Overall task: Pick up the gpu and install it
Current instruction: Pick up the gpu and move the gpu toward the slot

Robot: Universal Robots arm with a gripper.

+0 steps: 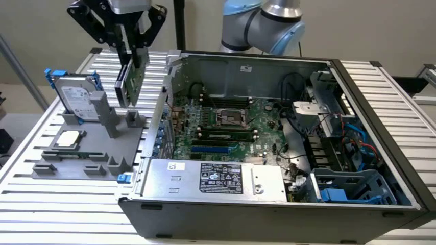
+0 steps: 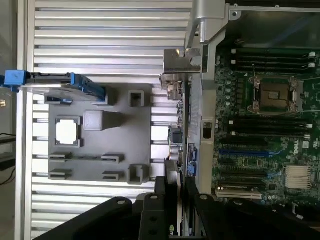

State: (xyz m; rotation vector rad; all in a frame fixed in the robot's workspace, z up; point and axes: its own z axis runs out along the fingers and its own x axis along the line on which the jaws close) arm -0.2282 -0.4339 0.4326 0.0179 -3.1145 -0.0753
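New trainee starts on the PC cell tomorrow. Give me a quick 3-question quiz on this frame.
1. True or false: the gpu lies flat in the gray fixture.
2. What stands upright in the fixture? A) hard drive B) power supply C) motherboard
3. Fill in: the gripper is shut on the ____.

Key
1. False: it is held on edge, lifted above the fixture.
2. A
3. gpu
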